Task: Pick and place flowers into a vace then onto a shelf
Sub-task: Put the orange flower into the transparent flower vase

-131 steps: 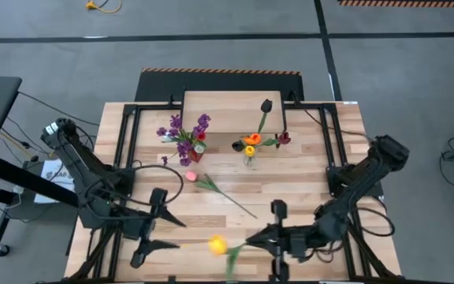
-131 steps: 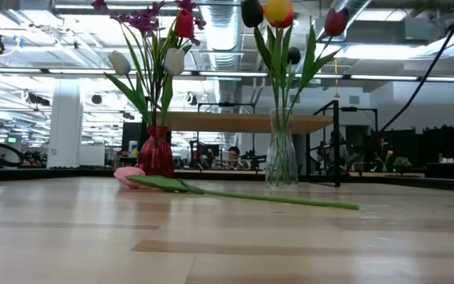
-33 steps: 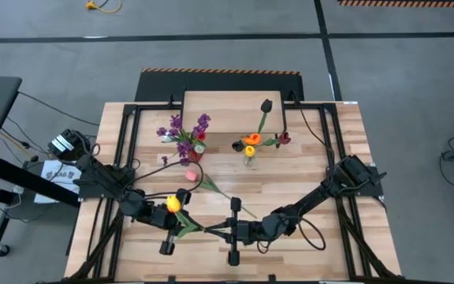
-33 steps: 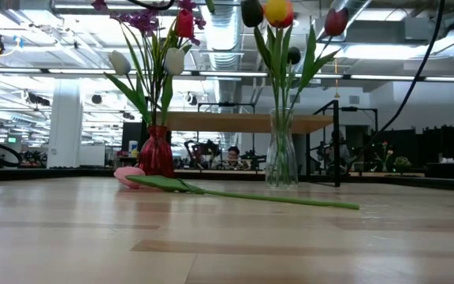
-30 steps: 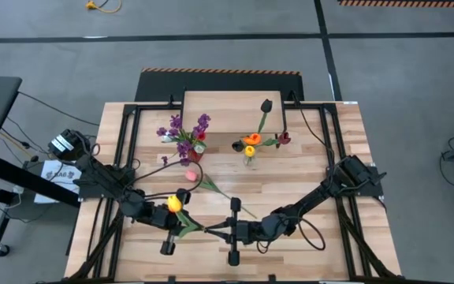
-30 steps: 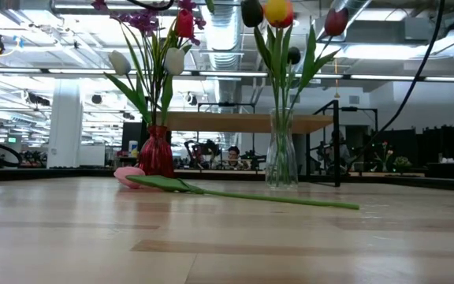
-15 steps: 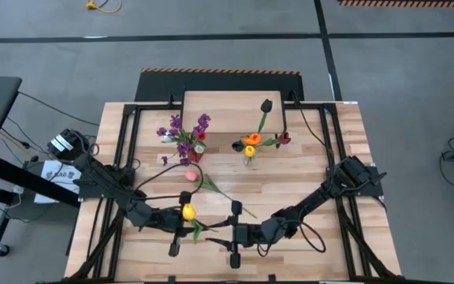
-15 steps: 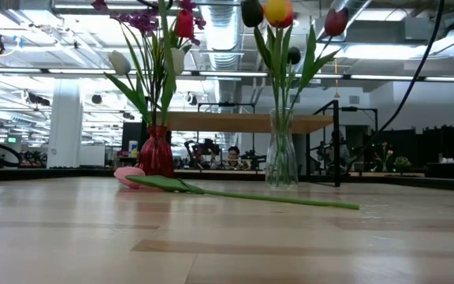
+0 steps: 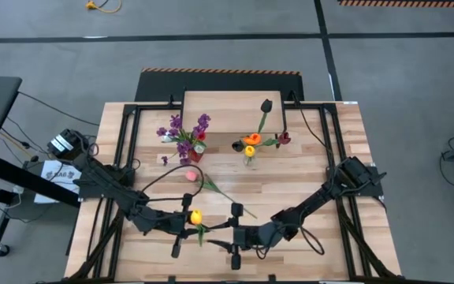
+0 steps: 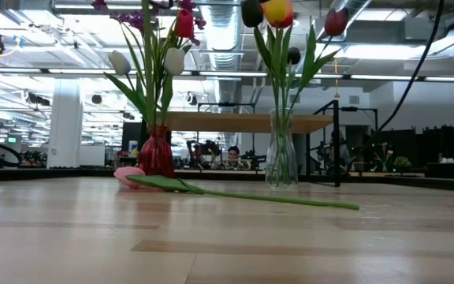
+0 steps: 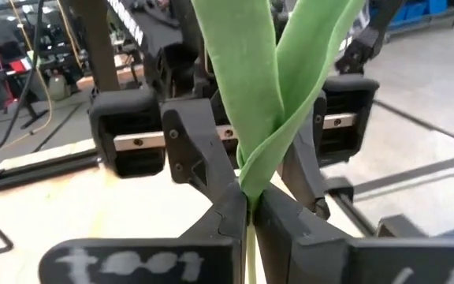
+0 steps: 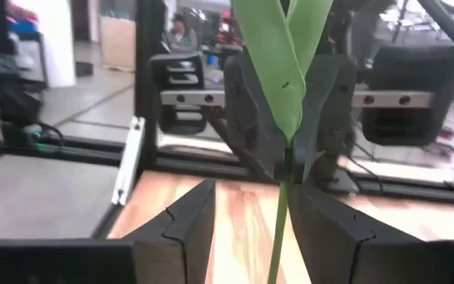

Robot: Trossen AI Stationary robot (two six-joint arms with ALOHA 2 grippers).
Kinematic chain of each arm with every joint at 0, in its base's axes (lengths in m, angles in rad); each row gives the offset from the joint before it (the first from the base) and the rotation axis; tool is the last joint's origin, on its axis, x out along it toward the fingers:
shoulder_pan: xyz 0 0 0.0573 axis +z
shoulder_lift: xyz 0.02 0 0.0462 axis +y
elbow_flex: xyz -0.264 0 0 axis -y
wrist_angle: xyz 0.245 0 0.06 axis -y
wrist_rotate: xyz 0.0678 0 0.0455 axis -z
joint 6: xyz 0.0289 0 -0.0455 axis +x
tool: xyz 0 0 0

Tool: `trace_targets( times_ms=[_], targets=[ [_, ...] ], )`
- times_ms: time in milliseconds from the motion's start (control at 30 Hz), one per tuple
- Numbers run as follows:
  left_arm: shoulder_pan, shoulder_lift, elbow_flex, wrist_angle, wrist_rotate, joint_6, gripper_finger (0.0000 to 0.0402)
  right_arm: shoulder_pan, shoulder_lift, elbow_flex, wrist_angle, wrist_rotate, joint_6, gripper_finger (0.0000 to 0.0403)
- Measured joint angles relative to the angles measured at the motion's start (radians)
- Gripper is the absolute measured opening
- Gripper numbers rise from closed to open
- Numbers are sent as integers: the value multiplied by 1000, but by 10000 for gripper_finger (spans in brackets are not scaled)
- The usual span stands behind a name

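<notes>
- My left claw (image 9: 186, 226) is clamped on the green stem of the yellow tulip (image 9: 195, 215), well above the near middle of the worktop (image 9: 306, 177); in the left wrist view the fingers (image 11: 227, 207) meet on the stem just below where its two leaves (image 11: 251, 87) fork.
- My right claw (image 9: 225, 230) faces the left one, just beside it. Its fingers (image 12: 181, 217) stand apart on either side of the stem (image 12: 280, 225), not pinching it.
- The tulip's yellow head sits between the two claws in the high view, nearer the left one.
- Pink tulip (image 9: 190, 176) lies flat mid-worktop, its long stem (image 10: 251, 195) trailing toward the right arm's side.
- Red vase (image 10: 156, 154) holds purple sprigs (image 9: 181, 128), white buds and a red tulip; it stands in front of the shelf's left end.
- Clear glass vase (image 10: 281, 158) holds orange, yellow, maroon and dark tulips; it stands in front of the shelf's right half.
- Shelf (image 9: 231, 106), light wood on black legs, stands at the far edge of the worktop; no vase stands on it.
</notes>
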Motion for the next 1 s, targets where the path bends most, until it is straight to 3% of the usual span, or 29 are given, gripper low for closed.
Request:
trace_targets(
  times_ms=[167, 433, 800, 1000],
  targets=[
    [4, 0, -1, -4, -18, -4, 0, 0, -5, 3, -53, 117, 7, 140],
    [3, 4, -4, -22, -10, -15, 0, -1, -10, 7, -88, 213, 14, 128],
    [2, 1, -2, -26, -16, -21, 0, -2, -9, 5, -14, 205, 0, 128],
    [8, 1, -3, -30, -7, -39, 0, -34, -8, 5, 9, 91, 24, 129]
  ],
)
